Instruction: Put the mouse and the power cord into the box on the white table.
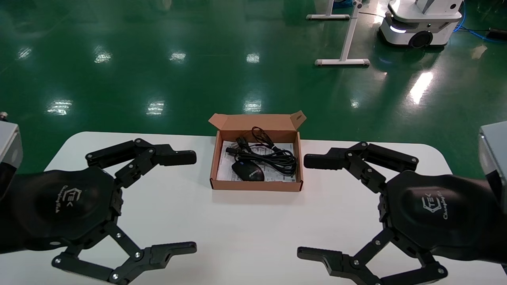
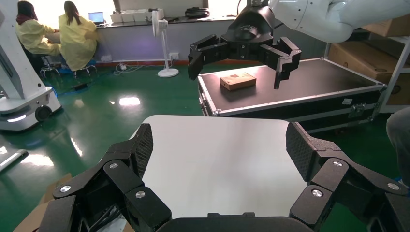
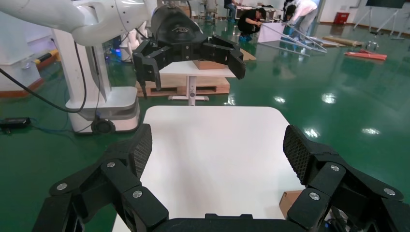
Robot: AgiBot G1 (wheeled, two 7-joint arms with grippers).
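Here, I am holding both hands over the white counter (image 1: 245, 233), fingers spread wide apart and gripping nothing: the left hand (image 1: 180, 202) left of the box (image 1: 256, 185), the right hand (image 1: 317, 207) right of it. The mouse (image 1: 248, 171) and power cord (image 1: 273, 158) are lying inside the open box, on its printed sheet.

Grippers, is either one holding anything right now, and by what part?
Nothing is held. The left gripper and right gripper both hover open above the white table; the mouse and power cord lie in the box.
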